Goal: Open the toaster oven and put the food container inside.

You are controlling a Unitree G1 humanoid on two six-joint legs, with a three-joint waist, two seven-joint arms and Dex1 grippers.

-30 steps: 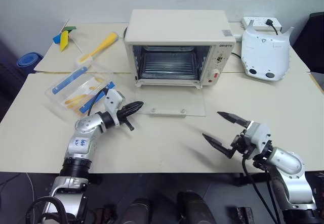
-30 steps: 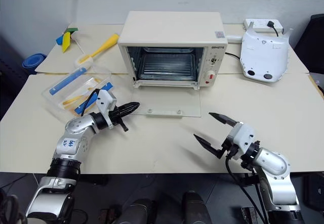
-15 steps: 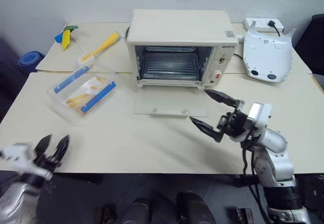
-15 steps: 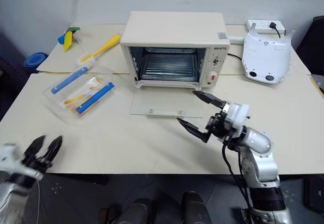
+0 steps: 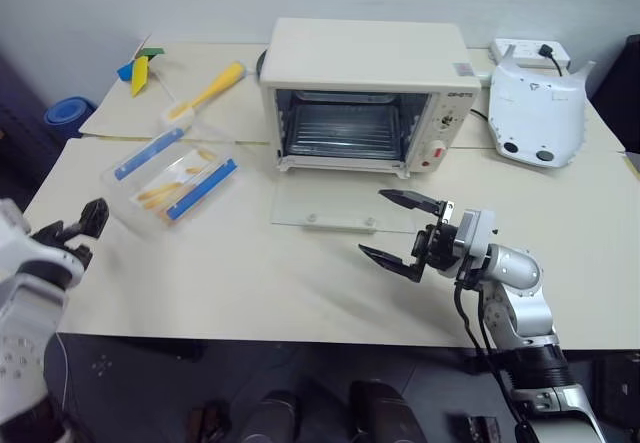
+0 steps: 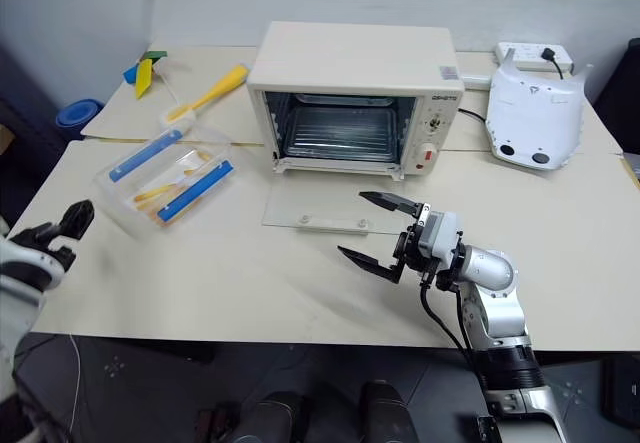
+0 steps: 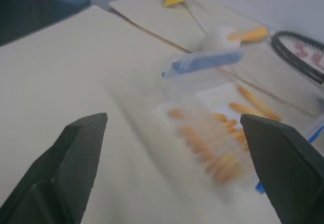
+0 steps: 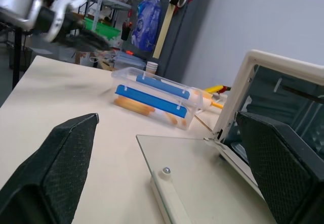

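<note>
Nearest, the left gripper (image 5: 88, 225) hangs with its fingers spread and empty at the counter's (image 5: 250, 273) left edge, and the right gripper (image 5: 396, 231) is likewise spread wide and empty, just in front of the lowered glass door (image 5: 335, 206). Beyond the left gripper, the food container (image 5: 172, 174) lies on the counter left of the door. Farther back stands the toaster oven (image 5: 365, 96), open.

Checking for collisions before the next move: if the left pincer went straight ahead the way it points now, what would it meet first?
Most likely the food container: in the wrist view it lies straight ahead between the open left pincer's fingers, with bare table in between. Depth is hard to judge.
</note>
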